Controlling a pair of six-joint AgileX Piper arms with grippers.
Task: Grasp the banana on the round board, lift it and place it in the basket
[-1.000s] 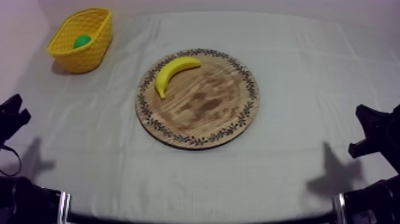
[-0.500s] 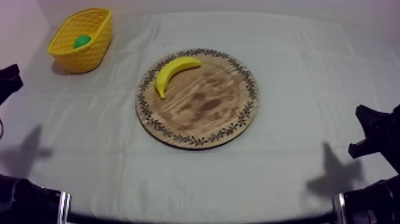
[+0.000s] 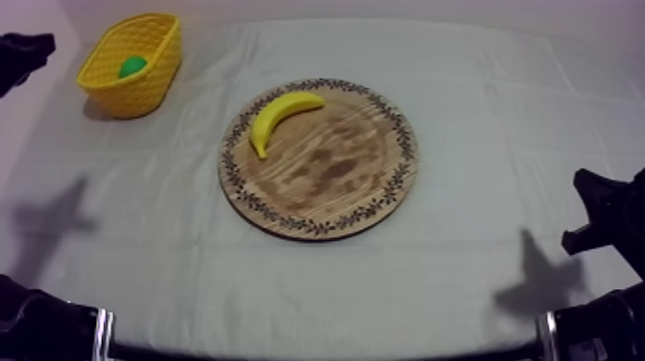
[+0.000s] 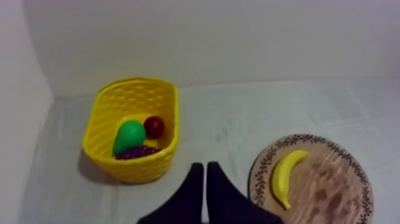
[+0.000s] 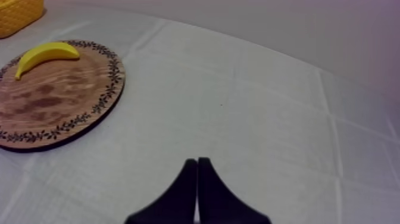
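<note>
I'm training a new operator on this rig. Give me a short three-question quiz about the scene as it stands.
1. True or false: the banana lies on the wooden board.
2. What lies in the yellow basket? A) pear, grapes and small red fruit; B) nothing; C) a second banana.
3. Fill in: the left gripper and right gripper are both ____, holding nothing.
Key: 1 true; 2 A; 3 shut.

L pincer point(image 4: 205, 167) closed, empty, clear of yellow basket point(image 4: 143, 168) & banana point(image 4: 284, 177) on board point(image 4: 334, 192)
</note>
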